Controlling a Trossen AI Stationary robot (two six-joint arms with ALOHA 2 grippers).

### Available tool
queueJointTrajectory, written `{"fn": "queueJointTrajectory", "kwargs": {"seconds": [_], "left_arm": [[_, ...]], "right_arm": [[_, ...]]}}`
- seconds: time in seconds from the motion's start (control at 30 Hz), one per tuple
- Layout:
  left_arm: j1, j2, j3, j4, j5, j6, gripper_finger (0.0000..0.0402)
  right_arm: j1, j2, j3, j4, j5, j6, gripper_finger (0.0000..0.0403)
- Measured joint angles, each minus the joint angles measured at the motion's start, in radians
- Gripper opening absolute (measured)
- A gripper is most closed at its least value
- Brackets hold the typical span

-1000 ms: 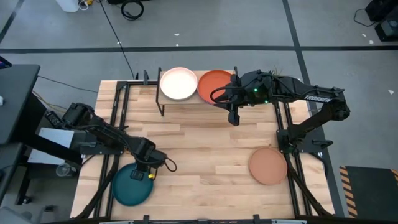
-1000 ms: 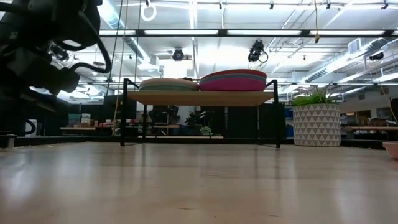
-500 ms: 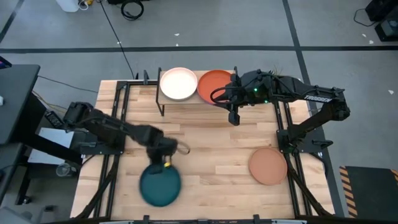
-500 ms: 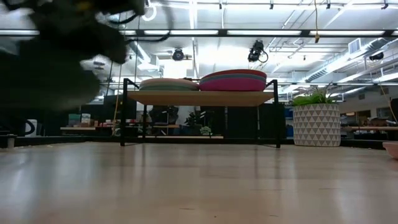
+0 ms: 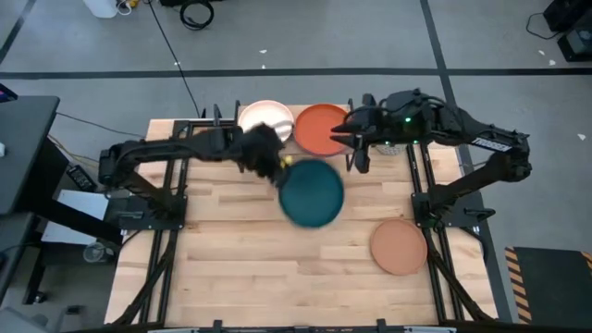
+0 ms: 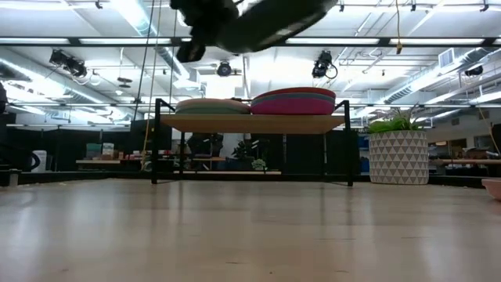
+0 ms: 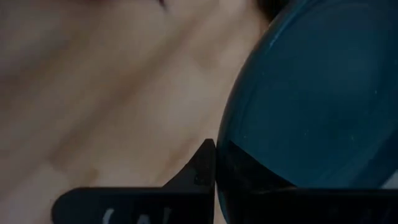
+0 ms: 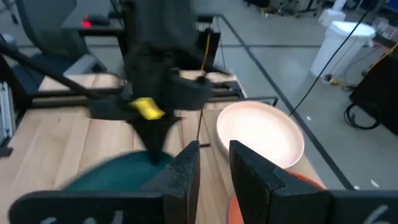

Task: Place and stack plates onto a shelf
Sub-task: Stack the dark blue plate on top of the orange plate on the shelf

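While clamping the dark teal plate (image 5: 312, 192) aloft, left gripper (image 5: 277, 166) is nearing the shelf (image 6: 252, 123) | right gripper (image 5: 359, 159) is hovering slightly parted, empty | tan-brown plate (image 5: 399, 247) is awaiting pickup.

Bright ceiling strip lights are glaring across the low view's top, while the left gripper (image 5: 277, 165) and dark teal plate (image 5: 312, 192) are smearing with motion blur at frame top.

My left claw (image 5: 277, 165) pinches a matte teal plate (image 5: 311, 192), smooth-faced. Beyond it I see the shelf (image 6: 252, 123), pale wood on thin black metal legs. Table (image 5: 305, 250) below: light slatted wood.
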Motion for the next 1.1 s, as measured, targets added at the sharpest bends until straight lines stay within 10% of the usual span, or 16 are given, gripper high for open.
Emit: {"fn": "queueJointTrajectory", "kwargs": {"seconds": [0.4,1.1], "left_arm": [[0.238,0.055,0.012,0.423,-0.070,-0.141,0.0013],[0.305,0.150,0.012,0.367,-0.229,-0.105,0.0013]], "right_arm": [[0.005,-0.028,0.000,0.003,-0.019,0.073,0.0094],[0.023,-0.025,0.000,0.004,-0.011,0.100,0.0094]]}}
